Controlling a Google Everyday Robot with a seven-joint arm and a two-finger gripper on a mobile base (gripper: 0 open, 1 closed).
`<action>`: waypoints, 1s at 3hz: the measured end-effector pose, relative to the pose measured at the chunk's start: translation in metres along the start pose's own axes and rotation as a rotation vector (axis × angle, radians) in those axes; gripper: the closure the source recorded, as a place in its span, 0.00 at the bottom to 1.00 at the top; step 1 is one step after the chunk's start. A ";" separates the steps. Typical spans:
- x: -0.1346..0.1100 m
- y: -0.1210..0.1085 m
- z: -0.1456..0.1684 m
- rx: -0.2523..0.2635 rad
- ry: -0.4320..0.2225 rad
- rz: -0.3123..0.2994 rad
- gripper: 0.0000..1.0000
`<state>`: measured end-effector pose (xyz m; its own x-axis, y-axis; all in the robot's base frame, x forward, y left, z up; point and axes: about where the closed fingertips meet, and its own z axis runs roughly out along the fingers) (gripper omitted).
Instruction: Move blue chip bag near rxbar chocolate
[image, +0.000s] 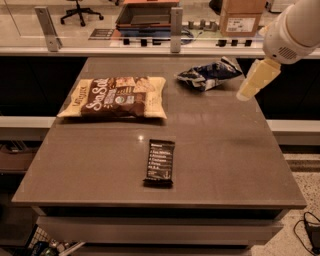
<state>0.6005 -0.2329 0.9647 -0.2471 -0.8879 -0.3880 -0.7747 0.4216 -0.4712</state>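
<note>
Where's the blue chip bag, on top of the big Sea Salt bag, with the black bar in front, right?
No. The camera view shows the blue chip bag lying on the table at the back right, apart from the Sea Salt bag, not on it. The rxbar chocolate is in front, as you said. The gripper hangs just right of the blue chip bag.
</note>
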 end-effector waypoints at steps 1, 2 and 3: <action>-0.019 -0.026 0.028 0.011 -0.021 -0.008 0.00; -0.038 -0.040 0.057 -0.003 -0.053 -0.014 0.00; -0.047 -0.043 0.088 -0.037 -0.055 -0.014 0.00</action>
<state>0.6967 -0.1931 0.9340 -0.2045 -0.8818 -0.4250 -0.7993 0.4011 -0.4476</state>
